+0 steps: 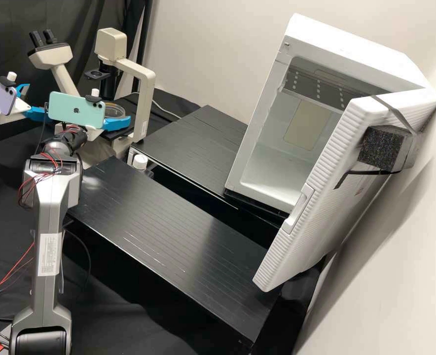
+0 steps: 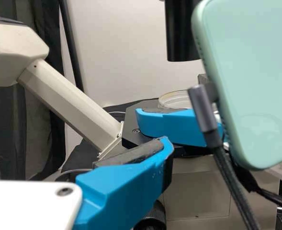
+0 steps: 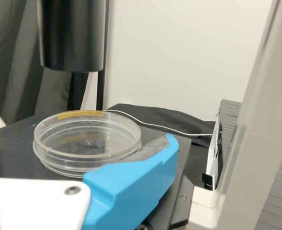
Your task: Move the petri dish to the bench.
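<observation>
Two grippers are mine. My right gripper (image 1: 117, 123) is located at the microscope (image 1: 145, 88), with its fingers spread apart; one finger (image 3: 131, 184) sits just beside the petri dish (image 3: 85, 139), and I cannot tell whether they touch. My left gripper (image 1: 36, 100) is located to the left of the right one, also with its fingers apart. The petri dish, round and clear with a yellow strip (image 3: 81, 114) at its rim, lies flat on the black stage (image 3: 9, 143) of the microscope. A black cylinder (image 3: 71, 38) hangs above the stage. A white cabinet (image 1: 366, 49) stands with its door (image 1: 321, 182) open.
</observation>
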Available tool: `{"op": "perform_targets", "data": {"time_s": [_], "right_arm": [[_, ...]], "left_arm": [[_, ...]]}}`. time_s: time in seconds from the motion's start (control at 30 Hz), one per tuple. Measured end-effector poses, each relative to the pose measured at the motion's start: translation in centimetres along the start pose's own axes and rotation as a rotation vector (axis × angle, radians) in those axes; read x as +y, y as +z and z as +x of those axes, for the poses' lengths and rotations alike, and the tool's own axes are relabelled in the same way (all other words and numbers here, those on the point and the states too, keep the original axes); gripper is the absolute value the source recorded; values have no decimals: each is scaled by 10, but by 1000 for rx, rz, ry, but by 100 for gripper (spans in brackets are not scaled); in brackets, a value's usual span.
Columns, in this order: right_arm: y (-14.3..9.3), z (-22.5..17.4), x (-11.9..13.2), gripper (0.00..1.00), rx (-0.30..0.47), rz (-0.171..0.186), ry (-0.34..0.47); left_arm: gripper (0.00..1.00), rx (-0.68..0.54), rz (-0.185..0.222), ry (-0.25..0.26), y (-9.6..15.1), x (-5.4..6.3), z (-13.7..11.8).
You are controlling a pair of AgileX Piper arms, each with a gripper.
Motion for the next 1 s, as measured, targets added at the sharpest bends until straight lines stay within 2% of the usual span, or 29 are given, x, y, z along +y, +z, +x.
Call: {"op": "perform_targets", "data": {"time_s": [0.07,0.3,0.43,0.57,1.0], "right_arm": [[1,1,-1,0,-5,-18,-1],[1,3,-2,0,-17,-34,-8],[1,3,-1,0,-22,-24,-8],[1,3,-1,0,-22,-49,-8],[0,3,-1,0,-26,-46,-16]], "left_arm": [[100,0,0,0,0,0,0],[100,0,0,0,0,0,0],[100,0,0,0,0,0,0],[100,0,0,0,0,0,0],[100,0,0,0,0,0,0]]}}
